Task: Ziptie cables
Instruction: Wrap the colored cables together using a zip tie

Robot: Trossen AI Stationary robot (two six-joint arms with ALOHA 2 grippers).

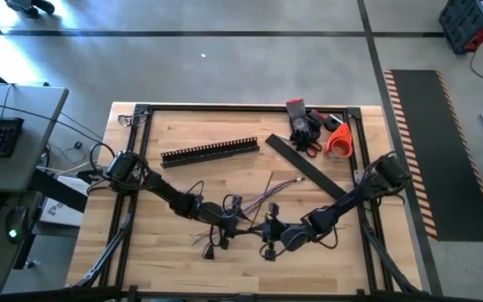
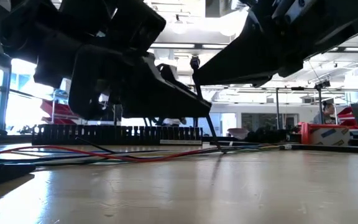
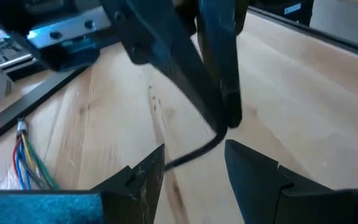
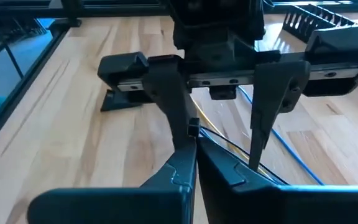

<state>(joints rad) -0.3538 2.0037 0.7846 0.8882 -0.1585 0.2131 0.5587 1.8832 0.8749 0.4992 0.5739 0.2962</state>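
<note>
Your cables (image 1: 254, 204) lie spread out on the worktop (image 1: 183, 260) between both arms, thin dark wires with red and blue ones. From low down you see a red wire (image 2: 104, 154) clearly. Your left gripper (image 4: 219, 134) stands apart; your right gripper (image 4: 194, 163) is pinched together.

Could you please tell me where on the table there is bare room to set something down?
Bare wood lies left of the slotted rail, toward the table's left rim, and along the near right corner, right of the right gripper. The middle is crowded: the cables splay there, with the left gripper close by. The far right corner holds scissors and tape.
</note>
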